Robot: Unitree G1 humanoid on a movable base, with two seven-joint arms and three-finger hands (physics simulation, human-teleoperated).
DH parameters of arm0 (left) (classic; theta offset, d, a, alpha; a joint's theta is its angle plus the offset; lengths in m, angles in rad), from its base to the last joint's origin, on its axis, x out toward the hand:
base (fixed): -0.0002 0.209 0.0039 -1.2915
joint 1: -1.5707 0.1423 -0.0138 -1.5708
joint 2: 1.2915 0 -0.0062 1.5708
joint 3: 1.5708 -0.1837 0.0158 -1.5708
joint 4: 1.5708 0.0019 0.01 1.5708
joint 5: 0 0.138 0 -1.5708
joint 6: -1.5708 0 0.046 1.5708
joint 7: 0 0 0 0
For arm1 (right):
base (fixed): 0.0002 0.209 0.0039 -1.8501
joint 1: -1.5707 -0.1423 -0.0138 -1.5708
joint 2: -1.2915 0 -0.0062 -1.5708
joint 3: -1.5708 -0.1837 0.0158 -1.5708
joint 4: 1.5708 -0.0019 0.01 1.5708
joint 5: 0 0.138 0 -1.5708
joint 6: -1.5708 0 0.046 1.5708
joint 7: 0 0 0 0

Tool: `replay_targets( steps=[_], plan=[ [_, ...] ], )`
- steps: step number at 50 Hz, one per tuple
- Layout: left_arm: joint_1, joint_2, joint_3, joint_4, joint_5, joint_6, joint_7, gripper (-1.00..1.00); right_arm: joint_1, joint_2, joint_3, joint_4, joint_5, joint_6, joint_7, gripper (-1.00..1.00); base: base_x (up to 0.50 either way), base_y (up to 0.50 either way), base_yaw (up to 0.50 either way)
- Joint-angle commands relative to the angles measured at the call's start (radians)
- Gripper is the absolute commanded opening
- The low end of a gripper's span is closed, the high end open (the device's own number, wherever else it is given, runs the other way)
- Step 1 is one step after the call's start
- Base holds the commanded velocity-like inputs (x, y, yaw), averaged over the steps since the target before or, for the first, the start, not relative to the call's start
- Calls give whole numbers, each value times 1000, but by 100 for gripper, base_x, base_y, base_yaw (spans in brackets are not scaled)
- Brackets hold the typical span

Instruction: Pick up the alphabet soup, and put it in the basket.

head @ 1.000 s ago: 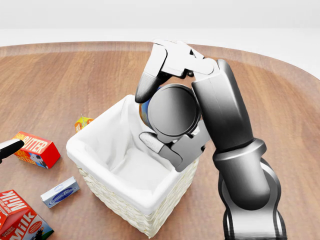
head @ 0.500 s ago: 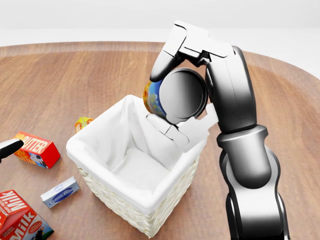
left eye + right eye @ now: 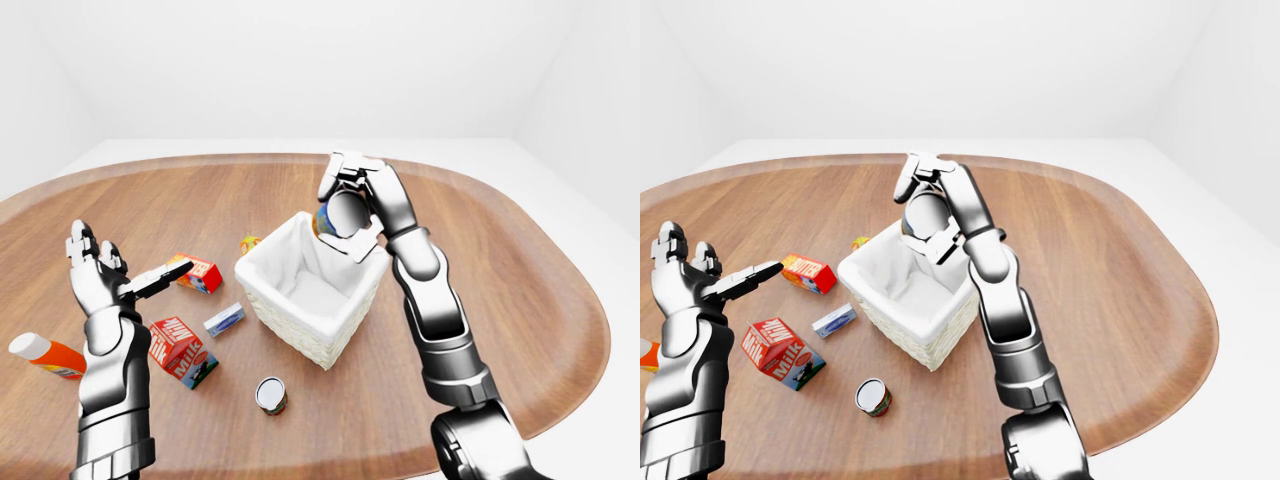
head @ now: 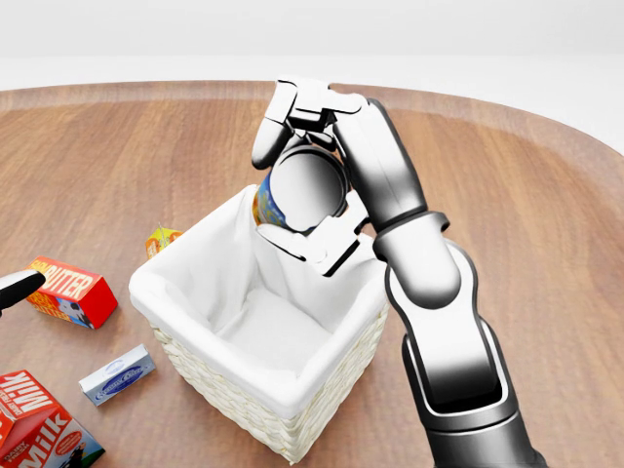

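Note:
The alphabet soup can (image 4: 306, 191) hangs tilted in the air, its grey metal end facing me and a strip of blue-and-yellow label showing on its left. My right hand (image 4: 292, 195) is shut on it, fingers over the top and thumb underneath. It hovers above the far right corner of the white-lined wicker basket (image 4: 224, 400), whose inside holds only the cloth liner. My left hand (image 3: 120, 270) is raised at the left of the left-eye view, open and holding nothing.
Left of the basket lie a red butter box (image 4: 73, 291), a milk carton (image 4: 39, 429), a small blue-and-white box (image 4: 117, 373) and a small orange pack (image 4: 161, 239). Another can (image 3: 270, 393) stands below the basket. An orange bottle (image 3: 45, 355) lies far left.
The right hand with the can first rose up and right, then swung left over the basket's far corner. The left arm and the table items have not moved.

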Motion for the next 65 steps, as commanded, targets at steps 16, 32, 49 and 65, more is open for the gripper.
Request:
replay_targets(
  steps=[16,32,49,65],
  plan=[
    [4,-2,1,-6,1,2,-3,100,-25,76,62,132,-183,0,123,-100,0,0,0],
    [3,-3,0,-4,3,2,-3,100,-104,91,41,363,-181,0,65,-100,0,0,0],
    [2,-2,-2,3,3,-4,-4,100,-86,90,51,422,-198,0,88,-100,0,0,0],
    [7,-3,-1,-9,3,4,-5,100,-73,87,45,409,-215,0,101,-98,0,0,0]
  ],
)
